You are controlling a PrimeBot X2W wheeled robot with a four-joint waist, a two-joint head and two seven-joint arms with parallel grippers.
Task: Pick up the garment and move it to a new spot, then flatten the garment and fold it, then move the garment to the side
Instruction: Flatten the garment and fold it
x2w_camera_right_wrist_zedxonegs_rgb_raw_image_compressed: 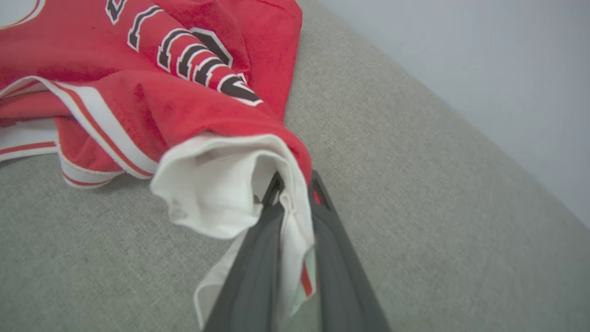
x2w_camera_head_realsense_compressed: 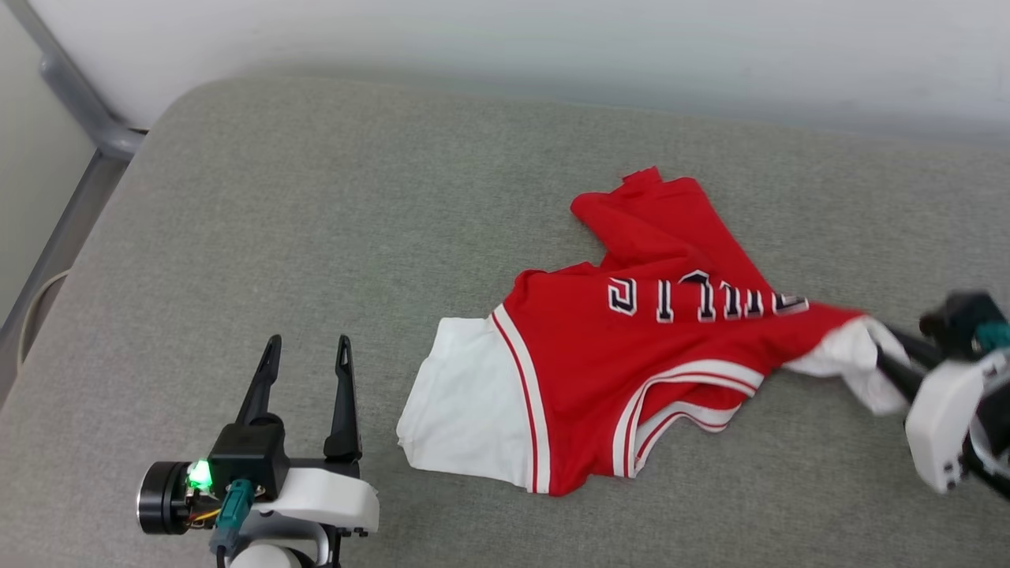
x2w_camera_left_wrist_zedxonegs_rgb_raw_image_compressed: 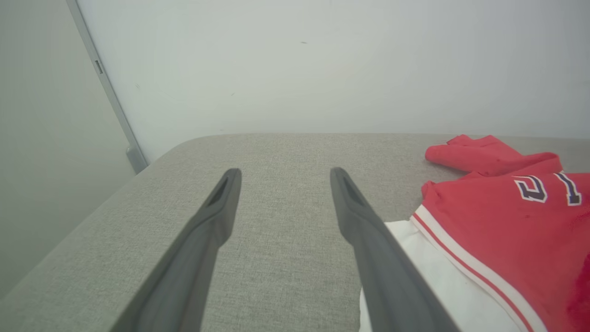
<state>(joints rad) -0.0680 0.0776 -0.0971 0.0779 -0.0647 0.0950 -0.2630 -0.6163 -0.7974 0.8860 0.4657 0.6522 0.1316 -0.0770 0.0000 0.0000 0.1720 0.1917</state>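
The garment (x2w_camera_head_realsense_compressed: 623,347) is a red jersey with white sleeves and striped trim, lying crumpled on the grey cushion with black lettering facing up. My right gripper (x2w_camera_head_realsense_compressed: 880,347) is shut on its white right sleeve, lifting that end off the surface. In the right wrist view the garment (x2w_camera_right_wrist_zedxonegs_rgb_raw_image_compressed: 152,87) stretches away from my right gripper (x2w_camera_right_wrist_zedxonegs_rgb_raw_image_compressed: 295,184), white cloth pinched between the dark fingers (x2w_camera_right_wrist_zedxonegs_rgb_raw_image_compressed: 258,258). My left gripper (x2w_camera_head_realsense_compressed: 308,351) stands open over bare cushion, left of the other white sleeve. In the left wrist view my left gripper (x2w_camera_left_wrist_zedxonegs_rgb_raw_image_compressed: 281,177) holds nothing, with the garment (x2w_camera_left_wrist_zedxonegs_rgb_raw_image_compressed: 502,230) to its right.
The grey cushion (x2w_camera_head_realsense_compressed: 316,237) is wide, with bare fabric left of and behind the jersey. A pale wall (x2w_camera_head_realsense_compressed: 552,39) runs along its far edge. A grey metal frame bar (x2w_camera_head_realsense_compressed: 79,110) stands at the back left corner.
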